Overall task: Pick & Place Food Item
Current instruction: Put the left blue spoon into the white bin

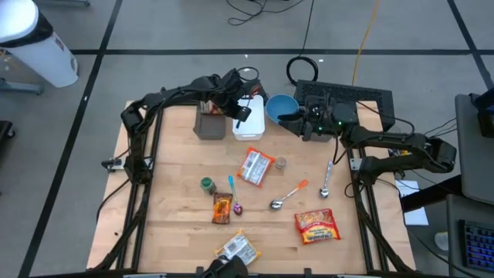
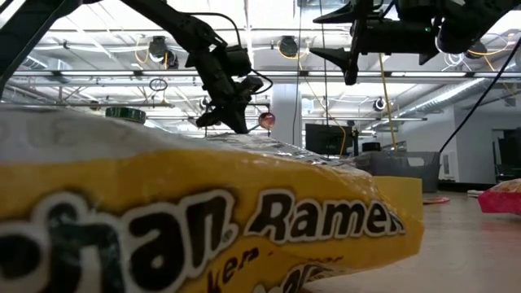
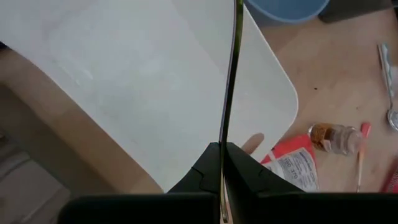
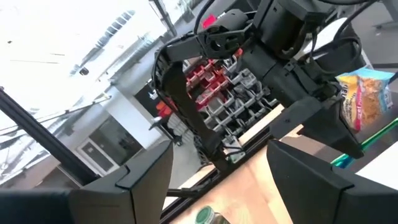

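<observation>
A wooden table (image 1: 177, 185) holds four food packets: two ramen packs (image 1: 316, 226) (image 1: 236, 249), a red-and-white packet (image 1: 255, 167) and a small dark one (image 1: 222, 208). There are four spoons, one teal-handled (image 1: 234, 197), one orange-handled (image 1: 287, 195), one all metal (image 1: 326, 181) and one held in the left gripper, plus two small jars, one green-lidded (image 1: 207, 184) and one brown (image 1: 281, 163). At the far edge stand one blue bowl (image 1: 279, 106), one white container (image 1: 248, 123) and two dark boxes (image 1: 208, 124), with two robot arms above.
</observation>
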Tool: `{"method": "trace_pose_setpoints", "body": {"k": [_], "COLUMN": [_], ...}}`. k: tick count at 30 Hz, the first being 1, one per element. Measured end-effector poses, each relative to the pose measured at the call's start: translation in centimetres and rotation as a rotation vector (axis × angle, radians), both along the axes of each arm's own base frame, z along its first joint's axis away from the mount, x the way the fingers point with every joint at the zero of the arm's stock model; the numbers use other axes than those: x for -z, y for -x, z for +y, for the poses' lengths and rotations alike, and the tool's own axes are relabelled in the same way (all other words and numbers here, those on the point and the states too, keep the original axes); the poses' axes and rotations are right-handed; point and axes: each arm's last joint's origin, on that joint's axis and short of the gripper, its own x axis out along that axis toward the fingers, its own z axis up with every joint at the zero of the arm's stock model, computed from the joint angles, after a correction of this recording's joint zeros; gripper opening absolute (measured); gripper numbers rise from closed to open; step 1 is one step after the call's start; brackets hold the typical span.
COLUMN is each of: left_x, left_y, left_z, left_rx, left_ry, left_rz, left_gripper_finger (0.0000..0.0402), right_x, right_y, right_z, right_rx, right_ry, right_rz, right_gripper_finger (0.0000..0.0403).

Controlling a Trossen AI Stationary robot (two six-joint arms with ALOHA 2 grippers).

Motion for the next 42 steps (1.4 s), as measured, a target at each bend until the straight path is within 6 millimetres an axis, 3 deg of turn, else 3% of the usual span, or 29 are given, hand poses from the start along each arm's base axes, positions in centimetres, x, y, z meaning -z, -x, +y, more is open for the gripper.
{"method": "trace_pose_setpoints", "body": {"k": [11, 30, 42], "left_x": [2.6, 4.1, 4.0], "left_y": [-0.6, -0.6, -0.5], "left_z": [0.6, 0.9, 1.1], "left_rx": [-0.017, 0.007, 0.006], "left_ry": [0.071, 0.112, 0.102], "left_rz": [0.04, 0.076, 0.074], "left_gripper_finger": [0.0006, 0.0005, 0.0009], "right_x": [0.0, 0.2, 0.3], "right_y": [0.0, 0.0, 0.0], "right_z": [0.0, 0.0, 0.0], "right_rx": [0.0, 0.006, 0.007], "right_ry": [-0.005, 0.011, 0.02], "right_rz": [-0.003, 0.021, 0.025], "right_gripper_finger": [0.0254, 0.0254, 0.0254]}}
